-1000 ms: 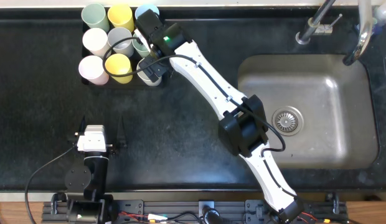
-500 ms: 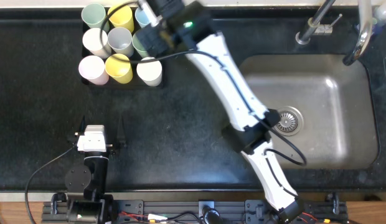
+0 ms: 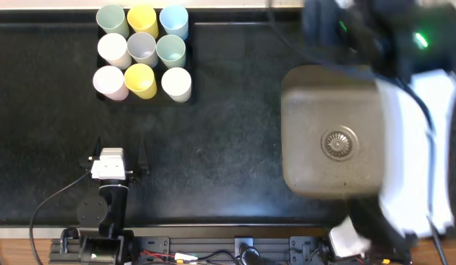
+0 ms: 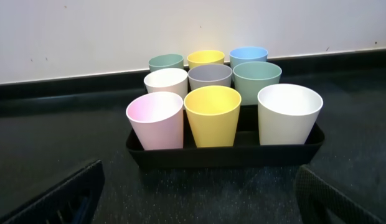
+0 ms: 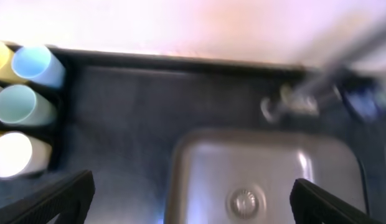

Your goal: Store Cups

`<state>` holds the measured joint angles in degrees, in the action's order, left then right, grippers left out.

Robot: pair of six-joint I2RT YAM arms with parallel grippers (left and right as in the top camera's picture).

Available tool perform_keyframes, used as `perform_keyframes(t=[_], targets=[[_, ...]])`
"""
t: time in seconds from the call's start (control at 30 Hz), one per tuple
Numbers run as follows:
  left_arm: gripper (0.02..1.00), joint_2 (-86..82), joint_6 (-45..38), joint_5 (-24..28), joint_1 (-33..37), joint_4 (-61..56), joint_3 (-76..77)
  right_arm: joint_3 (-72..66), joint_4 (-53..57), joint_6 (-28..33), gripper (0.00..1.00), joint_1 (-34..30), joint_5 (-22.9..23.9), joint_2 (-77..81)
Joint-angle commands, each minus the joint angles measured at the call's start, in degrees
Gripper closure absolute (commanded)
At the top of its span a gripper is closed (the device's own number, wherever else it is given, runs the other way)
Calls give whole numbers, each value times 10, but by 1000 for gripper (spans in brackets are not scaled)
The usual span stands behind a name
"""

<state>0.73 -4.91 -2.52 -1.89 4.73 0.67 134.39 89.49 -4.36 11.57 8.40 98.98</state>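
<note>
Nine smooth, tapered cups [image 4: 212, 115] were set upright, mouths up, in a black rectangular tray [image 4: 224, 157]. The left gripper [image 4: 199, 198] and right gripper [image 5: 193, 200] were seen spread wide, empty.

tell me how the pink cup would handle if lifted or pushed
The pink cup looks thin-walled and empty, so probably light. It narrows toward its base, so a push near the rim might tip it, though the yellow cup beside it may brace it.
</note>
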Motion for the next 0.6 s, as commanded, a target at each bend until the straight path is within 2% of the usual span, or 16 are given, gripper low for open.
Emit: perform_keyframes(t=[0.03,0.1,0.17,0.3,0.47,0.6], targets=[[20,-6,-11,3,-4,0,-2,-261,-39,-100,3,-28,4,-160],[20,-6,-11,3,-4,0,-2,-403,-103,-127,5,-30,5,-245],[23,-6,-11,3,-4,0,-2,-549,-209,-116,3,-30,8,-334],[23,-6,-11,3,-4,0,-2,-796,-482,-42,3,-23,9,-506],[20,-6,-11,3,-4,0,-2,-1021,-804,48,3,2,11,-684],[20,-6,-11,3,-4,0,-2,-1114,-848,48,3,4,11,-788]])
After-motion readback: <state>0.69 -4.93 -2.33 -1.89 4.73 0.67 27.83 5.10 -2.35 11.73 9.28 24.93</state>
